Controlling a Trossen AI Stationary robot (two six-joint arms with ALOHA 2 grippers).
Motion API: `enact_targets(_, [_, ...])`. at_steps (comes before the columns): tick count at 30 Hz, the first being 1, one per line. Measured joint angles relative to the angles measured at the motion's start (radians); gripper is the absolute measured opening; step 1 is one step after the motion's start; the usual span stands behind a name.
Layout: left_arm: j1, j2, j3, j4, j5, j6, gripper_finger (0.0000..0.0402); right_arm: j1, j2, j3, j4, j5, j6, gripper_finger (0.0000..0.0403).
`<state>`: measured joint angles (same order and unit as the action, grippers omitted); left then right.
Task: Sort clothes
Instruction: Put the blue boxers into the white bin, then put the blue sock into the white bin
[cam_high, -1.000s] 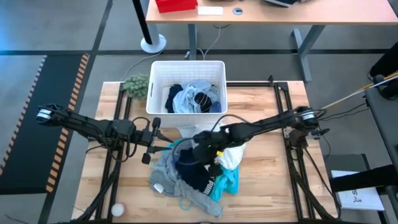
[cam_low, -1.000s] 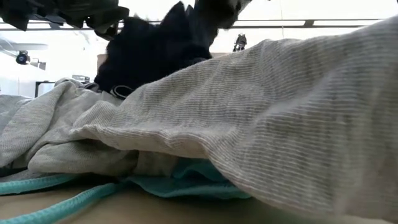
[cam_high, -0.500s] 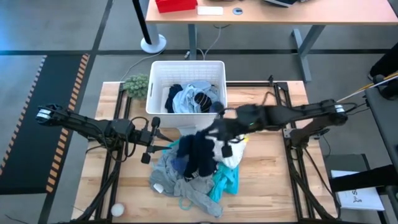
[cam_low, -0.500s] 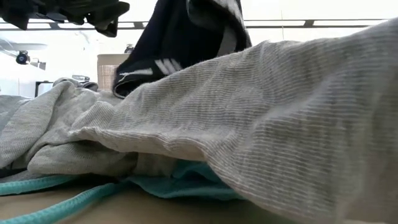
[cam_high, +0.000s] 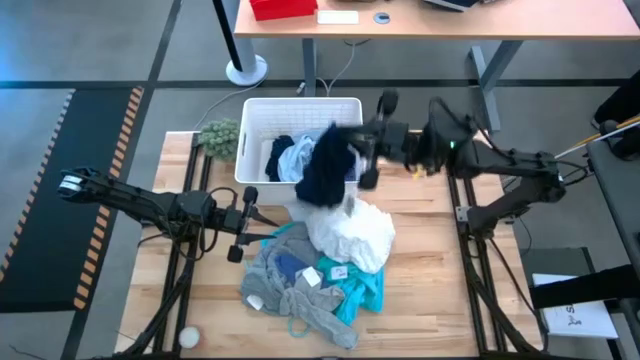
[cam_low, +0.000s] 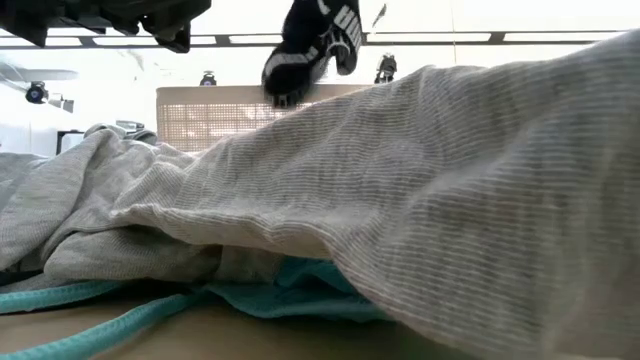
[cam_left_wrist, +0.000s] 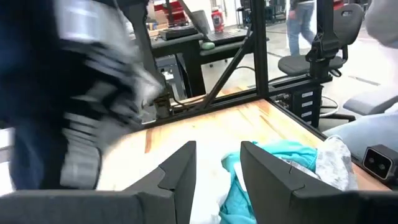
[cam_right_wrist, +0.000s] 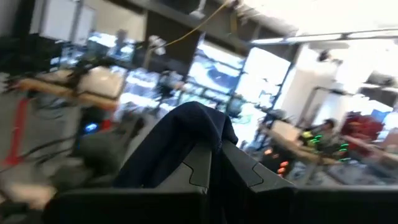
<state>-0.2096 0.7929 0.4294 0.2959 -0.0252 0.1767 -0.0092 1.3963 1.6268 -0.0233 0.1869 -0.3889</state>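
Note:
My right gripper (cam_high: 352, 152) is shut on the dark navy top (cam_high: 325, 165), which hangs above the right part of the white bin (cam_high: 258, 130). The top also shows in the low view (cam_low: 310, 45) and the right wrist view (cam_right_wrist: 180, 140). The pile lies in front of the bin: a big white garment (cam_high: 352, 232), grey pieces (cam_high: 282, 282) and a teal piece (cam_high: 362, 290). My left gripper (cam_high: 246, 226) is open and empty at the pile's left side. My right gripper pinches a bunched fold of the navy top (cam_right_wrist: 214, 134) between its two fingers (cam_right_wrist: 194, 168). The fingers come roughly level from the table's right side. The top hangs slack below and in front of the fingers, lifted clear of the pile, over the bin.
The bin holds dark, blue and light garments (cam_high: 305, 158). A green fuzzy plant (cam_high: 220, 136) stands left of the bin. A small white ball (cam_high: 187, 338) lies at the near left. Grey cloth (cam_low: 400, 200) fills the low view, with teal cord (cam_low: 90, 325) under it.
My right gripper has risen from the pile and swung toward the table's far edge, carrying the navy top. The top has been lifted clear of the pile and now hangs over the bin. The white garment beneath it is uncovered.

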Motion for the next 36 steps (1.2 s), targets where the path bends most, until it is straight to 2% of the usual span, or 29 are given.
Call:
enact_targets(5, [0.0,0.003,0.0,0.003,0.0,0.015,0.0113,-0.091,0.112,0.211,-0.008,-0.004,-0.041,0.0])
enact_targets(9, [0.0,0.003,0.0,0.003,-0.001,0.017,0.0113,-0.172,0.234,0.43,-0.076,-0.014,-0.034,0.0])
enact_targets(15, [0.0,0.003,0.0,0.003,-0.002,0.025,0.0113,-0.278,0.436,0.72,-0.263,-0.121,0.084,0.0])
enact_targets(22, [0.0,0.004,0.0,0.002,-0.002,0.018,0.0113,-0.368,0.52,0.702,-0.345,-0.142,0.118,0.0002])
enact_targets(26, [0.001,0.004,0.0,0.002,-0.002,0.006,0.0113,-0.392,0.568,0.7,-0.406,-0.142,0.168,0.0024])
enact_targets(30, [0.001,0.004,0.0,0.003,-0.022,-0.006,0.0113,-0.393,0.581,0.7,-0.423,-0.149,0.172,0.0066])
enact_targets(36, [0.001,0.014,0.0,0.003,-0.027,-0.04,0.0113,-0.387,0.57,0.701,-0.461,-0.153,0.21,0.0159])
